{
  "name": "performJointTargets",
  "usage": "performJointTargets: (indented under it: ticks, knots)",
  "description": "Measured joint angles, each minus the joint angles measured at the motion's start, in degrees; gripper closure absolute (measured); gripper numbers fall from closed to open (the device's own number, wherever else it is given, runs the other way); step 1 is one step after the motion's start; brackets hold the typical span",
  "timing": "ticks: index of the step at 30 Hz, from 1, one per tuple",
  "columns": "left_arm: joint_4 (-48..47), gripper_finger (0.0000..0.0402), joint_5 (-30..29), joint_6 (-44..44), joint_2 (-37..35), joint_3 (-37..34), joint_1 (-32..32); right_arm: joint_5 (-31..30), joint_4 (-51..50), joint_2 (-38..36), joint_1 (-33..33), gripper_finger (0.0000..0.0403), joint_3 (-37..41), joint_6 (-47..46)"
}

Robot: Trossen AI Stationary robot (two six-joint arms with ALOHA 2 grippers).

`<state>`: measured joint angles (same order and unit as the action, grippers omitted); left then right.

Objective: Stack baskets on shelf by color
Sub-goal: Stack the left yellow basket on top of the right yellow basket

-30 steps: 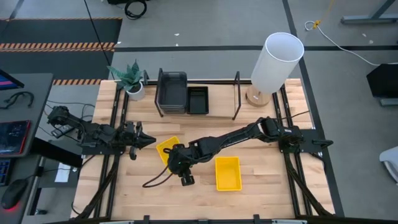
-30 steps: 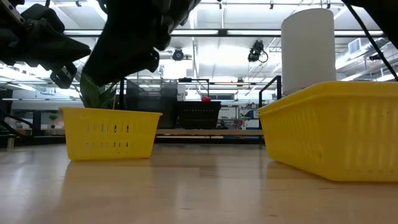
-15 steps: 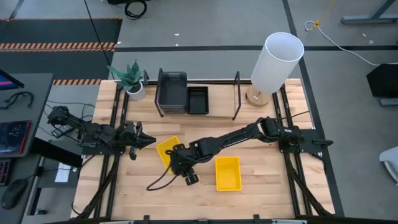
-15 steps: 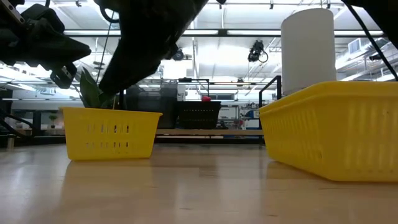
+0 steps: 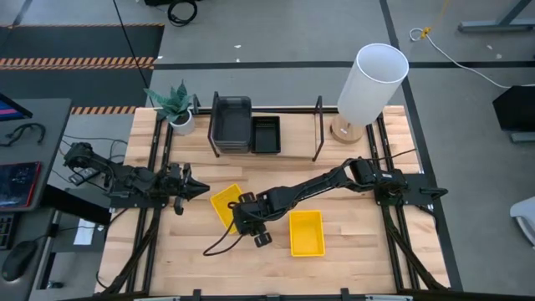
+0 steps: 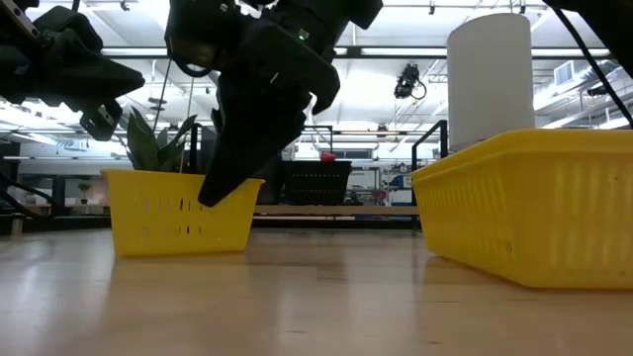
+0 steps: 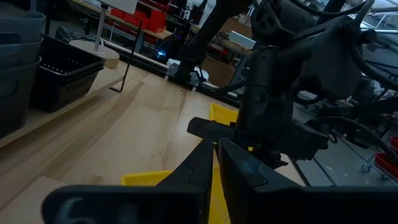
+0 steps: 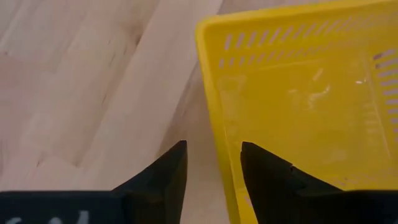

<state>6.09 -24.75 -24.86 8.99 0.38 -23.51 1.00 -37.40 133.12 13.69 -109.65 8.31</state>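
While I count: two yellow baskets (image 5: 224, 203) (image 5: 306, 232) on the counter (image 5: 351, 251).
Right gripper (image 8: 210, 163) jaws open, straddling one basket's wall; left gripper (image 5: 199, 190) jaws shut, empty.

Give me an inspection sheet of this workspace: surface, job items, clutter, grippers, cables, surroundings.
Surface: slatted wooden tabletop, no spills seen.
Job's things: dark grey baskets and a black basket on the shelf; two yellow baskets on the tabletop, one under the right arm, one nearer the front edge.
Clutter: potted plant and white lamp at the back corners.
Grippers: right gripper open, straddling a yellow basket's wall; left gripper shut, waiting at the left.
Cables: a dark cable trails from the right arm.
Surroundings: desk with a mouse at the left; grey floor.
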Motion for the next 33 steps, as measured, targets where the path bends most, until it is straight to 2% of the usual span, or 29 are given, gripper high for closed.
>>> performJointTargets:
  ticks: [7, 16, 26, 33]
  knots:
    - [0.0, 0.0362, 0.0, 0.0, 0.0, 0.0, 0.0, 0.0, -1.0, 0.0, 0.0, 0.031, 0.0, 0.7]
    - [0.0, 0.0373, 0.0, 0.0, 0.0, 0.0, 0.0, 0.0, -6.1, -0.1, 0.0, 0.0392, -0.1, 0.1]
    - [0.0, 0.0364, 0.0, 0.0, 0.0, 0.0, 0.0, 1.4, -7.1, -0.2, 0.1, 0.0394, -0.3, -3.1]
    - [0.0, 0.0368, 0.0, 0.0, 0.0, 0.0, 0.0, 1.4, -14.3, -0.2, 0.1, 0.0394, -6.5, -4.5]
